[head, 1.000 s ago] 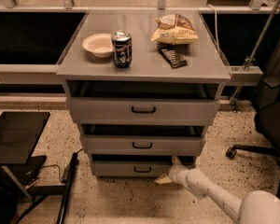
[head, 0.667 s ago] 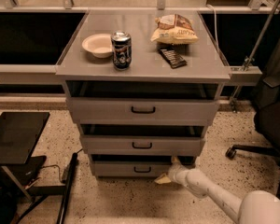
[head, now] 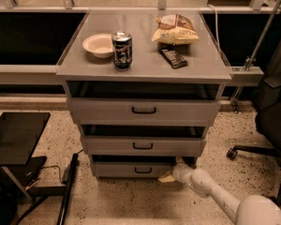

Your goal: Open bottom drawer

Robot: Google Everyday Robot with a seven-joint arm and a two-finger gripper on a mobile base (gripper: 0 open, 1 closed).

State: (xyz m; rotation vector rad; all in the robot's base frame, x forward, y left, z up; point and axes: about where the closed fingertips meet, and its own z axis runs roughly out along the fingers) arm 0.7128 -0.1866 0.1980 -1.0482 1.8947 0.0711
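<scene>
Sitting lowest of three fronts in the cabinet, just above the speckled floor, the grey flat-fronted bottom drawer is noted, with a small black bar handle at its centre. A dark gap is seen above the front; how far out the drawer stands cannot be told.

Handling, judged: a stiff, rigid box on slides, moderate in weight, contents unknown. A straight, level pull is expected to serve; a pull taken at one end may rack it. The centre handle is judged the best hold, though small and low; the top edge of the front is a second choice.

The tool is placed at the right end of this front, low by the floor, to the right of the handle and apart from it. It is released, not clenched. The white arm is run in from lower right.

Above are stacked the mid-sized middle drawer and the taller top drawer. On the grey tabletop are recorded a cream bowl, a dark drink can, a crumpled snack bag and a dark wrapped bar.
</scene>
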